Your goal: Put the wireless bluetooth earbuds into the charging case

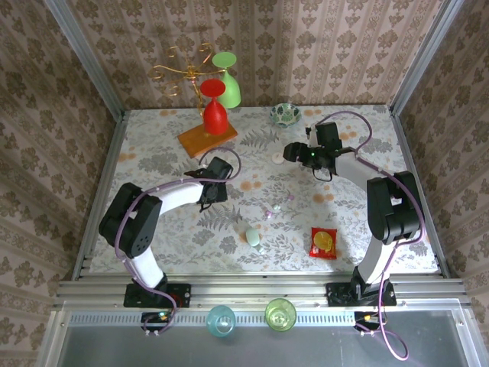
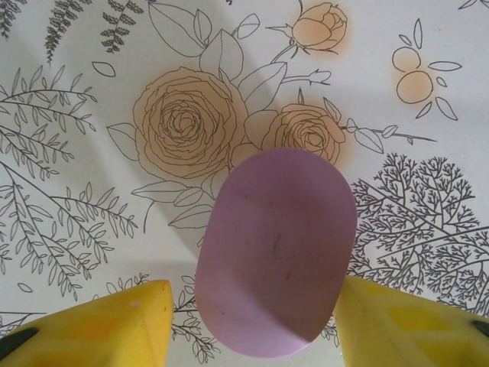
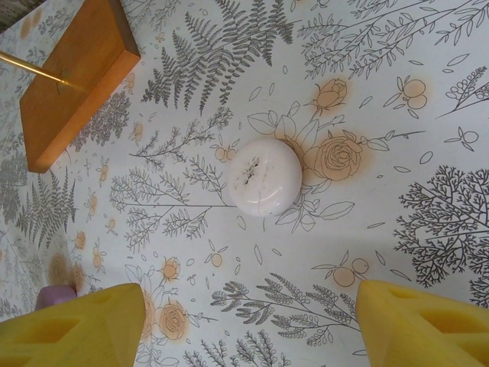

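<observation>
The left claw (image 2: pixel 254 284) straddles the lilac case (image 2: pixel 275 252), jaws apart, one side seemingly touching, so an uneven squeeze could skid it along the counter (image 2: pixel 69 252). The right claw (image 3: pixel 250 289) gapes over the white case (image 3: pixel 264 177); loose earbuds (image 1: pixel 271 211) at its seven o'clock could scatter.

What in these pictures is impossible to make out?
Earbuds: top view, too small to count or tell their colours.
Lilac case: left wrist view, its own shell hides the inside.
Left hand: left wrist view, fingers cut off by the bottom edge; contact with the case unclear.
White round case: right wrist view, dark marks on top too small to read.
</observation>
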